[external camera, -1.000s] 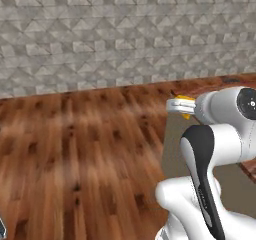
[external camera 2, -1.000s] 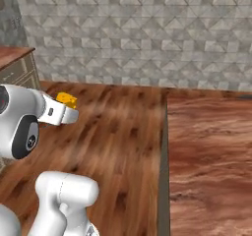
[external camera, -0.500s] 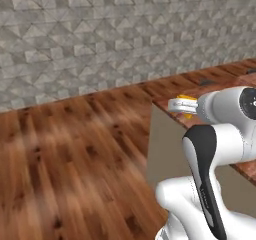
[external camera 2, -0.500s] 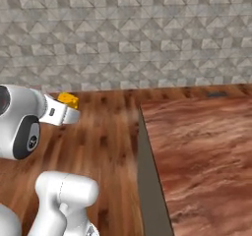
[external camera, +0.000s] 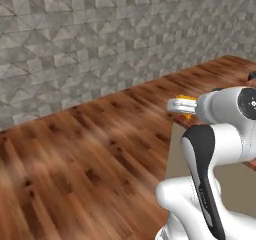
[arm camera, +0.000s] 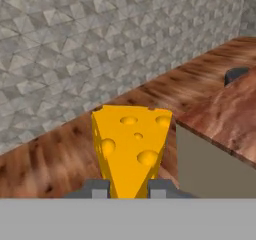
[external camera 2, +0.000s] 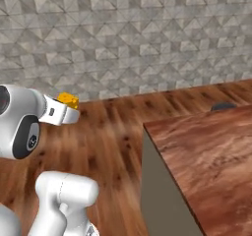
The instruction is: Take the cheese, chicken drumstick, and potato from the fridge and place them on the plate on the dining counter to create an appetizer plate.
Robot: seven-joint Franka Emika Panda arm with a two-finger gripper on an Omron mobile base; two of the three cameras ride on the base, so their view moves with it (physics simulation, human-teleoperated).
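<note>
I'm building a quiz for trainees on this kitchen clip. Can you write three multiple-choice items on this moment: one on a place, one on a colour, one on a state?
1. Where is the cheese?
A. between the gripper fingers
B. on the floor
C. on the dining counter

2. What colour is the cheese?
A. white
B. yellow-orange
C. green

3. How is the gripper?
A. wide open and holding nothing
B. shut on the cheese
C. shut on a potato

Answers: 1 A, the hand view shows the wedge rising between the two finger tips. 2 B, it is yellow-orange in every view. 3 B, the fingers press the wedge's narrow end, held above the wood floor.
</note>
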